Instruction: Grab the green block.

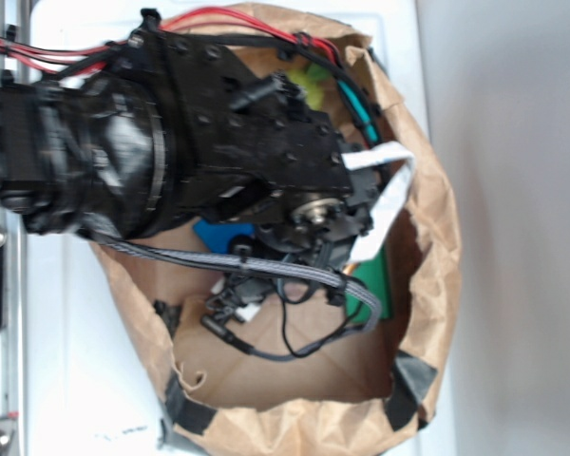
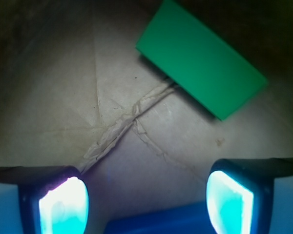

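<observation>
The green block (image 2: 200, 61) lies flat on the brown paper floor of the bag, at the upper right of the wrist view, well ahead of my gripper (image 2: 146, 200) and a little to its right. The jaws stand wide open, with two glowing cyan pads (image 2: 63, 207) at the bottom corners and mostly paper between them. A blue block (image 2: 156, 224) shows at the bottom edge between the pads. In the exterior view the arm covers most of the bag; a strip of the green block (image 1: 375, 285) shows at the right, the blue block (image 1: 214, 235) under the arm.
A brown paper bag (image 1: 437, 256) with raised, crumpled walls surrounds everything. A yellow-green fuzzy toy (image 1: 311, 85) lies at the bag's far side. A raised paper crease (image 2: 122, 126) crosses the floor. Cables (image 1: 294, 275) hang below the wrist.
</observation>
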`<state>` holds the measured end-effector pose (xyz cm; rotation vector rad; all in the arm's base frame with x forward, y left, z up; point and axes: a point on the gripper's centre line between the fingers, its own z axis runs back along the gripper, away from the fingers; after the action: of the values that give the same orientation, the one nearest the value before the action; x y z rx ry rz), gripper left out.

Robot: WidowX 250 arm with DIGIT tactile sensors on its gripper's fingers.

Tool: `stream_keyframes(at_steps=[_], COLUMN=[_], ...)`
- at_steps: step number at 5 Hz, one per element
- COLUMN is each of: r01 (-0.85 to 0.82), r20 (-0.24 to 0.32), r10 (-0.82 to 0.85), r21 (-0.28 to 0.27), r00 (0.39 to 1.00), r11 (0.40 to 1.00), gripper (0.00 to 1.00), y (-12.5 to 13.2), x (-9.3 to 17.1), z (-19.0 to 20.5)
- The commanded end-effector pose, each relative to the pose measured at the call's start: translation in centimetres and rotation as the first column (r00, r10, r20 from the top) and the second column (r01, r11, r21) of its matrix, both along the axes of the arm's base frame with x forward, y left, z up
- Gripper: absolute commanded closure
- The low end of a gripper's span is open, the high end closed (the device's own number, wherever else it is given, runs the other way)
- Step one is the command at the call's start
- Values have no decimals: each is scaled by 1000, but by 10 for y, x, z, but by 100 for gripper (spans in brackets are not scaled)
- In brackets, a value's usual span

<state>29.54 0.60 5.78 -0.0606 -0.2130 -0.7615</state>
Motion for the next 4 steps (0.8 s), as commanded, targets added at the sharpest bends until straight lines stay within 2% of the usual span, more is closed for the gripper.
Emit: stream_keyframes(at_steps=[1,2,3,4], r01=[158,264,330,350], r20=[68,79,77,95], r10=[-161,-268,-332,-353], r21=[46,57,45,45], r00=[985,960,940,931], r11=[986,963,943,936], gripper=[0,0,0,0], y=[-17,-25,-33,-23], x=[22,28,31,31], z=[11,8,5,5])
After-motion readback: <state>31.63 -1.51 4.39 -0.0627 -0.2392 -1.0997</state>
